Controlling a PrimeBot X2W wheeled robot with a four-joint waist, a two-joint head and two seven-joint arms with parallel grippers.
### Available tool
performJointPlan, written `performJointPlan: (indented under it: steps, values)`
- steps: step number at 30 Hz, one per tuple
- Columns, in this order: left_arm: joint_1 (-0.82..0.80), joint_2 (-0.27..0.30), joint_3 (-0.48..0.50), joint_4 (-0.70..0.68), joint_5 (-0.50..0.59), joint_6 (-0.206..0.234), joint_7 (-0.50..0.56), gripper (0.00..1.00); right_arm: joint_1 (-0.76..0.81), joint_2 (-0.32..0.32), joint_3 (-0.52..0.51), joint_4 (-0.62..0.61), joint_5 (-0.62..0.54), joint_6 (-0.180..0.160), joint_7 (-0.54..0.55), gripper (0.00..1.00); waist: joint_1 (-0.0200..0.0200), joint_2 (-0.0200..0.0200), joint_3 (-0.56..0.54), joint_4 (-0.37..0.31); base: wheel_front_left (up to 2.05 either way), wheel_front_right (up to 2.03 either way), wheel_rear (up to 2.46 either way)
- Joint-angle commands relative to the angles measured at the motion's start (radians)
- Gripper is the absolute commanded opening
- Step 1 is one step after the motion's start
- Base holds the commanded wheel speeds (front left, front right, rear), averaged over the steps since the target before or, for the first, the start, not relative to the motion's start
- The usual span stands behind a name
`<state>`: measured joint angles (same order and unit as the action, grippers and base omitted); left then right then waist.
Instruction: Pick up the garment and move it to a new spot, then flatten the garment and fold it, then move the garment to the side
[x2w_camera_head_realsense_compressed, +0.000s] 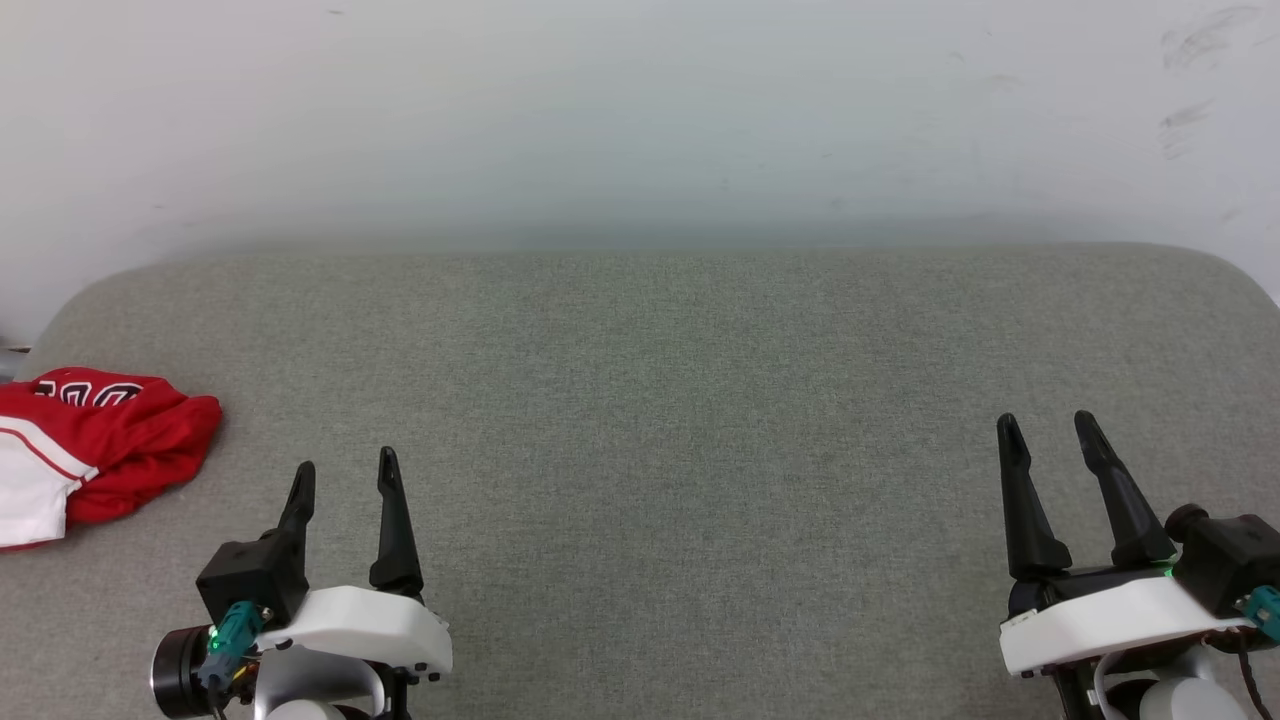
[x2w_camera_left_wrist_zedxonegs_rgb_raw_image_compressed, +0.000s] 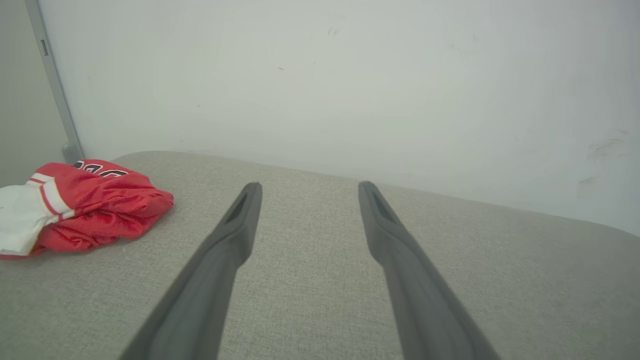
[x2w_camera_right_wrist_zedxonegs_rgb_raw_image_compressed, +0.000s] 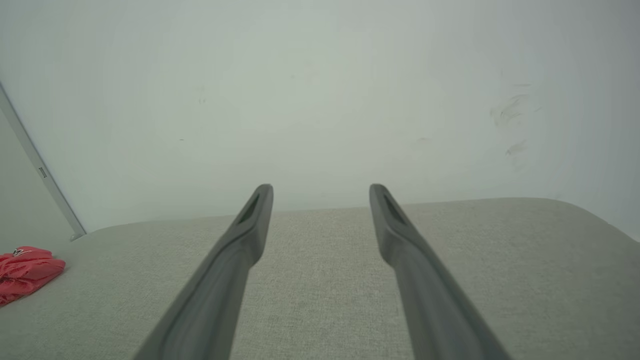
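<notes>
Left gripper (x2w_camera_head_realsense_compressed: 346, 460): fingers spread wide, nothing between them, poised over the grey upholstered surface (x2w_camera_head_realsense_compressed: 640, 400); right gripper (x2w_camera_head_realsense_compressed: 1046, 418): likewise fully open and empty; garment (x2w_camera_head_realsense_compressed: 110, 440): bunched in a loose heap to the left of the left gripper and a little beyond its fingertips, well apart from them, far off to the left of the right gripper, near the surface's rounded corner by the wall (x2w_camera_head_realsense_compressed: 640, 120); red folds uppermost, a white sleeve with striped trim on the side away from the left gripper, a scrap of black lettering at the far edge; judged light, limp and thin, probably a slick jersey cloth, so likely to slip between smooth fingers and to unfurl and trail when lifted; not fragile; best taken, by this reckoning, at the raised red fold on the side nearest the left gripper, pinching through more than one layer rather than at the flat white sleeve lying against the surface; for flattening, better to seek shoulders or hem corners, not to be told apart in this heap; as for containers, none to tell of, and nothing lying in or on the garment.
</notes>
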<state>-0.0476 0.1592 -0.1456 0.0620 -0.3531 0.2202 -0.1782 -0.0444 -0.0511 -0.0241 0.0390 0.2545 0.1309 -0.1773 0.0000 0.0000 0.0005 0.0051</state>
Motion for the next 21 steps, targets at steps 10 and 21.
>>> performJointPlan:
  steps: [10, 21]
  values:
    - [0.008, 0.015, -0.030, -0.003, 0.100, 0.014, -0.031, 1.00, 0.005, 0.001, 0.001, -0.016, -0.113, 0.000, -0.032, 1.00, 0.0000, 0.0000, -0.002, 0.001, 0.00, 0.00, 0.00]
    - [0.017, 0.006, -0.029, 0.012, 0.178, 0.008, -0.053, 1.00, 0.013, 0.001, -0.001, -0.012, -0.176, 0.000, -0.055, 1.00, 0.0000, 0.0000, -0.003, 0.002, 0.00, 0.00, 0.00]
